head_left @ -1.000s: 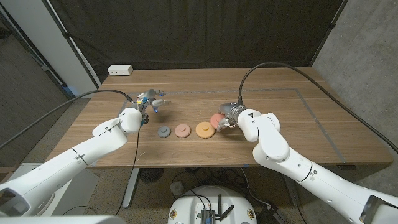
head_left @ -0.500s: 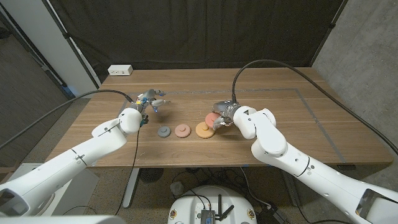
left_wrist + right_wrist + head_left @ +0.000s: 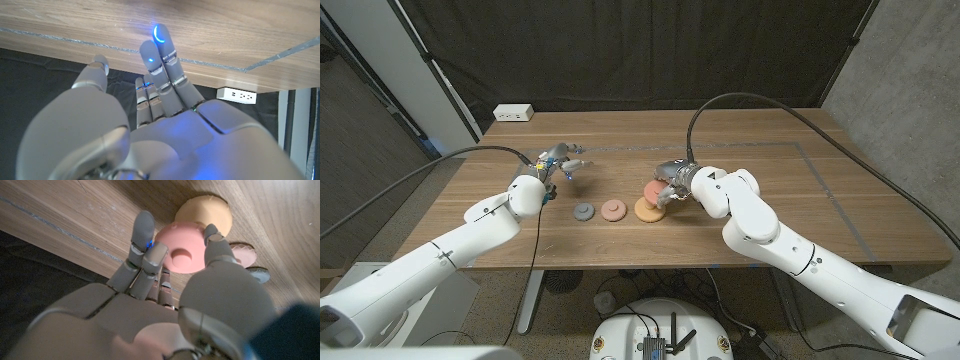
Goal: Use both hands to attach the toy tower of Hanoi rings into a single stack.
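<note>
Table: your wooden table (image 3: 800, 190) has a smooth grained top with a thin pale taped line; in the left wrist view that line runs just beyond your left fingertips.
Room: black curtain behind the table, grey wall off to your right, a white power strip (image 3: 513, 113) at the far corner past your left hand.
Right hand: your right hand (image 3: 672, 186) pinches the pink ring between thumb and fingers; its palm is hidden behind the wrist in the head view.
Left hand: your left hand (image 3: 558, 163) holds nothing, fingers (image 3: 161, 47) extended and a little apart, tips lit blue; they do not touch the wood.
Pink ring: the pink ring (image 3: 183, 253) is a smooth matte disc with a round raised centre, held in your right hand right above the orange ring; whether the two touch is hard to make out.
Orange ring: the orange ring (image 3: 646, 209), the widest on the table, lies flat under your right fingertips, partly covered by the pink one.
Salmon ring: the salmon ring (image 3: 612, 210) lies between your hands, just beside the orange ring.
Grey ring: the grey ring (image 3: 583, 212), smallest, lies nearest your left hand, just short of it; its edge is cut off behind your thumb in the right wrist view.
</note>
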Robot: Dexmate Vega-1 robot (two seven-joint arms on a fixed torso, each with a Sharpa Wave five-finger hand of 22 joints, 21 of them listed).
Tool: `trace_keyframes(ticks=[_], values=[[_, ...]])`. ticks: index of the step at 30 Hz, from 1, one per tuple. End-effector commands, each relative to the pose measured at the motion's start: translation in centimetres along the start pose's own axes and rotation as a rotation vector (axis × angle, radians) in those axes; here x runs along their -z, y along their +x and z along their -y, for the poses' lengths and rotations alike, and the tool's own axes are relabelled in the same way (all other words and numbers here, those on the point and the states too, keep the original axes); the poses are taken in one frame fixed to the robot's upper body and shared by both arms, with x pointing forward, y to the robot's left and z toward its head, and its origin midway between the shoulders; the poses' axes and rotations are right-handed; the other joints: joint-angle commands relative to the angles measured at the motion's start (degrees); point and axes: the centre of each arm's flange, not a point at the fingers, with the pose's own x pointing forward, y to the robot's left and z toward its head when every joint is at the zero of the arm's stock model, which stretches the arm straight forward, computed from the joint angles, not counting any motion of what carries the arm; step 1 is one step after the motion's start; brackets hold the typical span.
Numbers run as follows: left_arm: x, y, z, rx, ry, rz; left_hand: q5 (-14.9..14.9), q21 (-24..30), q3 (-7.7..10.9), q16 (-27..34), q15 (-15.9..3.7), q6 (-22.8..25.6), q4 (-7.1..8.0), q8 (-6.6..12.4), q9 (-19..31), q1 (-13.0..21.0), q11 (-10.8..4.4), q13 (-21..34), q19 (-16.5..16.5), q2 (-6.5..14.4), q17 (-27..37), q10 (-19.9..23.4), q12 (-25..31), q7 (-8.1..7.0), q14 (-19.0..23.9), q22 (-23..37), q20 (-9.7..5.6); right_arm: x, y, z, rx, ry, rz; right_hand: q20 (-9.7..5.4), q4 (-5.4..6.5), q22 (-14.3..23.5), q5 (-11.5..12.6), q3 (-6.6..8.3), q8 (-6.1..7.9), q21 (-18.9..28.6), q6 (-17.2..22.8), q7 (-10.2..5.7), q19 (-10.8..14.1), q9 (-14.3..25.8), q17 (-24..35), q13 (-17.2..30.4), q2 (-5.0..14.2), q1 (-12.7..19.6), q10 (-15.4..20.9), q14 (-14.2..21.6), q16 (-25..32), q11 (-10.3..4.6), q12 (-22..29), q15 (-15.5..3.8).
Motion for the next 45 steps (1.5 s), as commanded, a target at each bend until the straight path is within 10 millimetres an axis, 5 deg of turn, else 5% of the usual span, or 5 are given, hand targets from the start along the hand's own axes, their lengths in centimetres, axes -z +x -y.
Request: trace_keyframes(ticks=[1,45], values=[[1.0,-0.2,0.1,-0.024,-0.023,0.039,0.25,0.34,0.49,0.32,-2.98,0.82,-0.24,0.19,0.2,-0.1,-0.07,0.1,-0.41,-0.04,0.07,0.76,0.11,0.07,-0.01,0.03,-5.15,-0.9,0.6,0.3,-0.02,-0.023,0.018,-1.37,4.34,0.23,0.38,4.94,0.16,0.06,10.65,-9.27,0.1,0.38,0.07,0.89,2.74,0.83,11.93,0.0,-0.02,-11.8,0.22,0.12],[1.3,0.1,0.5,-0.003,-0.045,0.071,0.04,1.19,0.25,0.75,-2.96,1.14,-0.03,0.02,0.21,-0.92,-0.12,-0.12,-1.18,-0.61,-0.26,0.85,-0.25,-0.43,-0.34,-1.14,-4.93,-2.0,3.3,-0.7,-0.113,-0.002,0.022,-1.37,4.4,-0.09,0.42,6.53,-0.64,0.02,10.85,-9.07,-0.34,0.53,-0.09,1.8,2.45,0.26,11.87,-0.47,-1.12,-11.62,-0.83,0.09]])
